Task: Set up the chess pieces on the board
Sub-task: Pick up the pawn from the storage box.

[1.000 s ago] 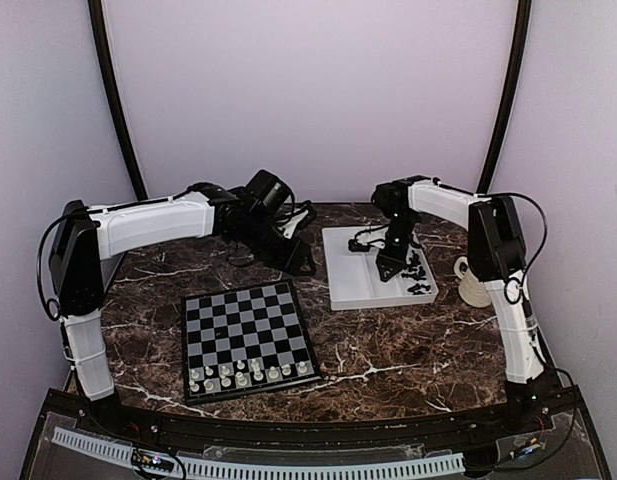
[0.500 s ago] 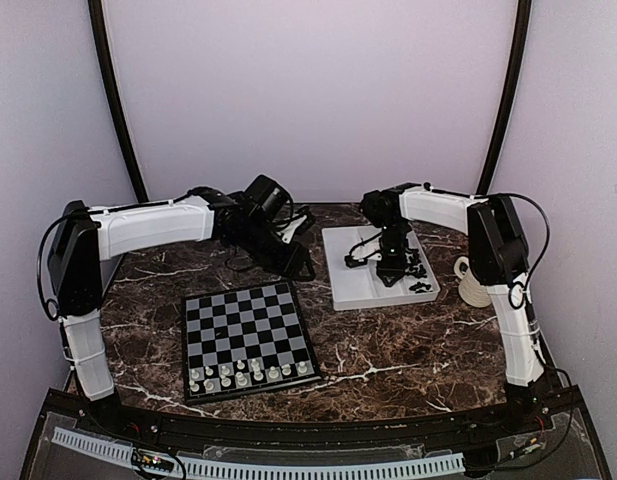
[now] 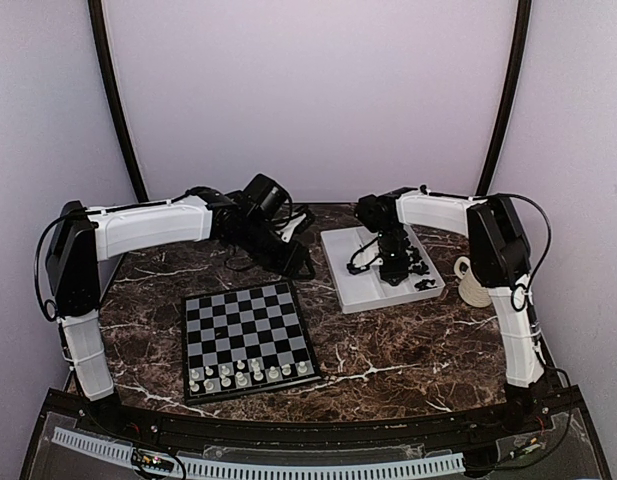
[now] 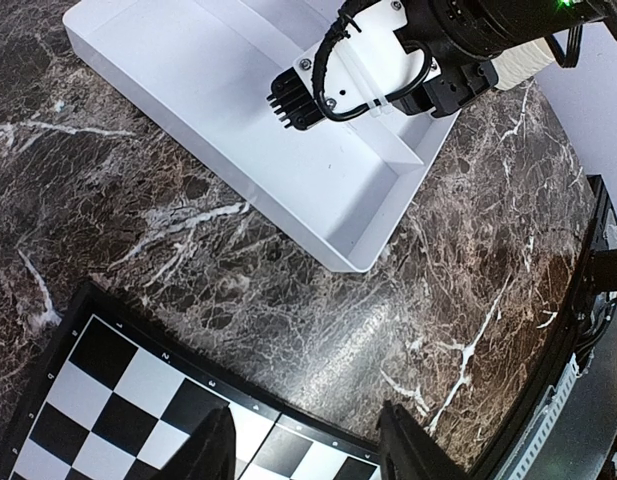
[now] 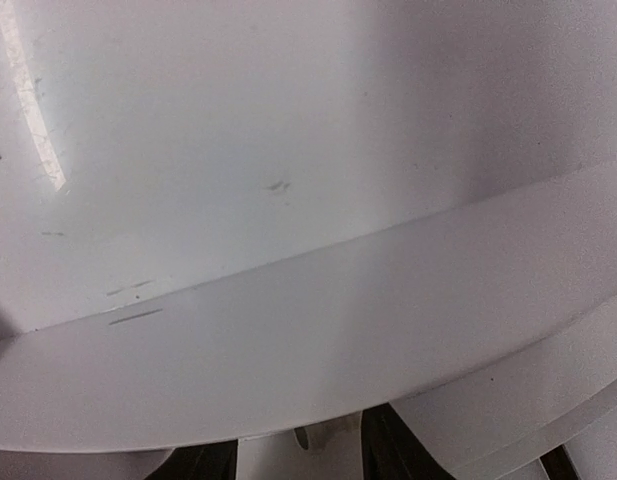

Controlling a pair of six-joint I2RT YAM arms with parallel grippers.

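The board (image 3: 246, 322) lies front left, with white chess pieces (image 3: 250, 373) along its two nearest rows. Black chess pieces (image 3: 420, 270) lie in the right end of a white tray (image 3: 360, 290). My right gripper (image 3: 386, 262) is down inside the tray, by its dividing wall (image 5: 318, 320). Its dark fingertips (image 5: 408, 455) stand apart and open. A small pale thing (image 5: 323, 442) shows in the gap; I cannot tell what it is. My left gripper (image 4: 313, 450) hovers open and empty over the board's far right corner (image 4: 138, 400), short of the tray (image 4: 288, 150).
A cream ribbed mug (image 3: 475, 280) stands right of the tray. The right arm's wrist (image 4: 388, 60) hangs over the tray. Dark marble table (image 3: 388, 350) lies between board and tray, with its front edge rail (image 3: 288, 430) below.
My right gripper barely moved inside the tray, still beside the black pieces, and its jaws widened. The tray swung slightly. The left arm stayed put.
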